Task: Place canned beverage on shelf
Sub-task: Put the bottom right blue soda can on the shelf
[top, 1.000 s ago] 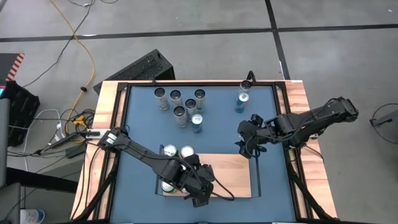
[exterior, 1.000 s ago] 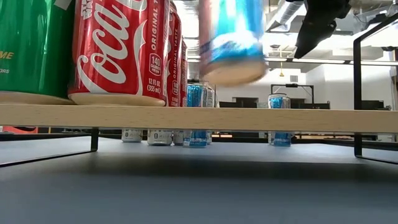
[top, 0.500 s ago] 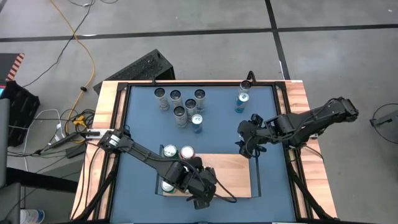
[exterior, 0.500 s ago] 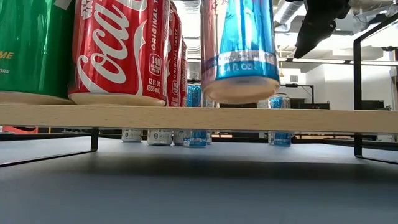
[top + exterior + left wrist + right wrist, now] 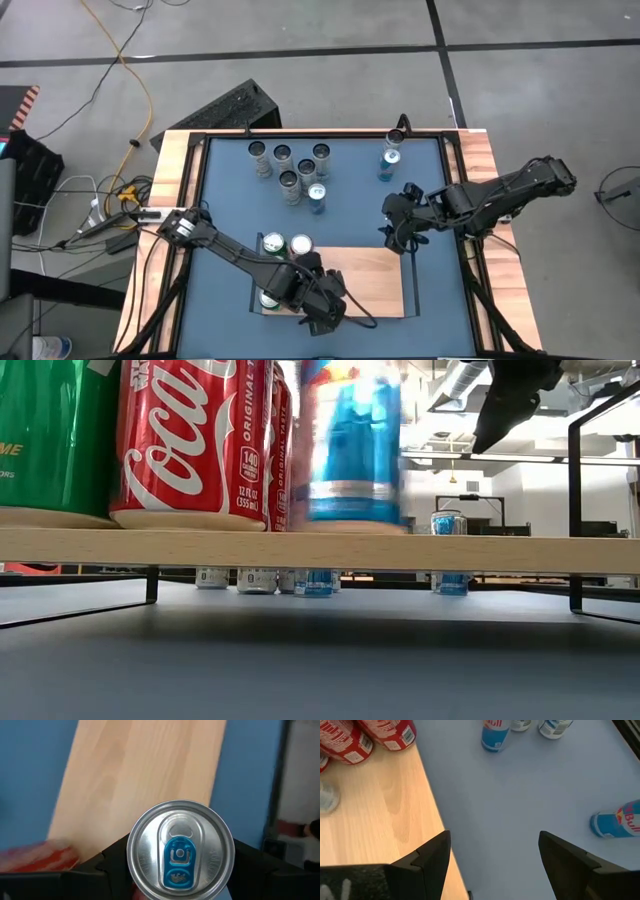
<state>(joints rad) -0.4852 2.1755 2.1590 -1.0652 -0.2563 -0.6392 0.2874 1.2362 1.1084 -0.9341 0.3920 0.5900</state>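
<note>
Two arms are working over the blue table (image 5: 225, 200), and the shelf (image 5: 375, 285), a light-wood board with black rails at its short ends, is serving as the landmark. The left gripper (image 5: 312, 300) is hanging over the shelf's left half, clamped tight on a slim blue can (image 5: 348, 445). In the left wrist view the dark fingers (image 5: 107, 865) are pressing both sides of that can (image 5: 181, 850) just under its silver top, with bare shelf wood (image 5: 145, 775) lying beyond it. In the low view the blue can is showing blurred, its base sitting at or just above the shelf's top surface (image 5: 320, 548); whether it is touching the wood cannot be told. Just beside it on the shelf, a red cola can (image 5: 190, 445) is standing upright, and a green can (image 5: 50, 440) is standing further along toward the shelf's left end.

Over the table just past the shelf's far right corner, the right gripper (image 5: 400, 225) is waiting with its fingers (image 5: 432, 857) spread wide apart and holding nothing. From its wrist camera, three red cans (image 5: 365, 735) are showing on the shelf.

Beyond the shelf's far edge, a cluster of cans (image 5: 290, 168) is standing on the table, and two more blue cans (image 5: 390, 160) are standing apart from the cluster, further toward the table's right side.
</note>
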